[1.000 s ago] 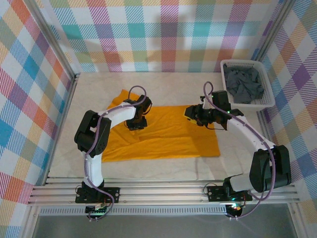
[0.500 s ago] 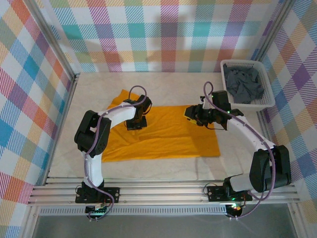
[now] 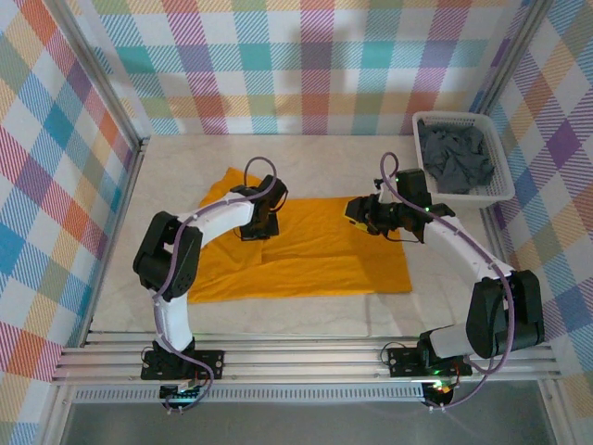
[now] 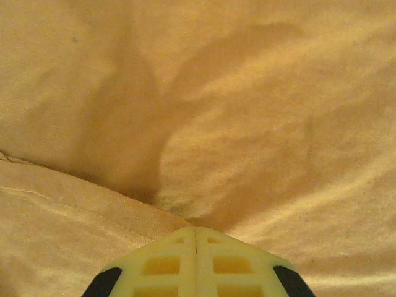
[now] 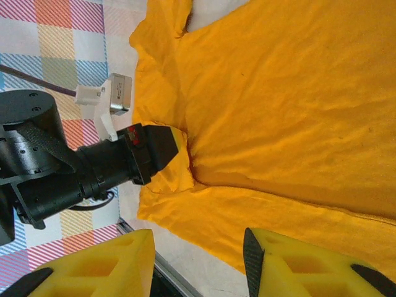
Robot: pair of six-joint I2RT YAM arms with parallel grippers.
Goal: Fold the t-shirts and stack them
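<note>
The left hand [image 4: 196,230] has closed since the earlier view, now pinching a ridge of the orange t-shirt [image 3: 315,252] spread on the tabletop [image 3: 306,159]; the right hand [image 5: 198,247] hovers open above its edge.

No readable text, label or number anywhere.

Pastel plaid walls [image 3: 278,65], pale tabletop [image 3: 324,153], metal rails [image 3: 306,357] along near edge
</note>
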